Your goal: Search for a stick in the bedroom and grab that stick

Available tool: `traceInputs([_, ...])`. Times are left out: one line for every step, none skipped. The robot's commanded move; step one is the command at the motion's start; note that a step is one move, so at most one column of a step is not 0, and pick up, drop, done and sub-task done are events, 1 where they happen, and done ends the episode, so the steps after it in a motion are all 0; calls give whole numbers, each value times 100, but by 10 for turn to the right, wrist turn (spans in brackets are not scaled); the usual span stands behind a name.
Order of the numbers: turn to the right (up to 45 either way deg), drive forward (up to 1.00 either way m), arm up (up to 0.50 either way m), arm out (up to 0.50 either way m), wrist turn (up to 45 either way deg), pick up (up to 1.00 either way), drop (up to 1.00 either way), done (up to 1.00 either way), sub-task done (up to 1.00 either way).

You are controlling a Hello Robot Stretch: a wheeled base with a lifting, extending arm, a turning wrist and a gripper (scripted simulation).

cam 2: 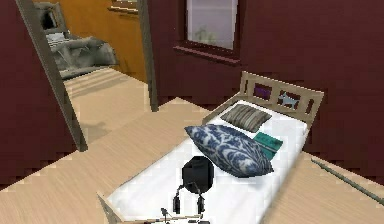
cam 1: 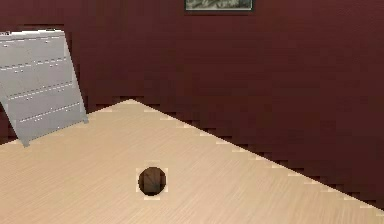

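A dark gripper (cam 2: 188,208) shows against the near end of a white bed (cam 2: 140,190), its thin fingers pointing down; whether it holds anything cannot be told, and the stick lies on the floor right of the bed, by the wall, while ahead bare wood floor (cam 1: 90,160) with a brown ball (cam 1: 152,180) runs to a maroon wall (cam 1: 250,80).

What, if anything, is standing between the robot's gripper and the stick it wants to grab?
The bed: a long thin stick lies on the floor to the right of it, by the wall. On the arm's side stands a bed with a patterned pillow; ahead lies wooden floor with a brown ball.
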Motion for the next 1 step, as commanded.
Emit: traceInputs([0, 0, 10, 0, 0, 0, 0, 0, 0])
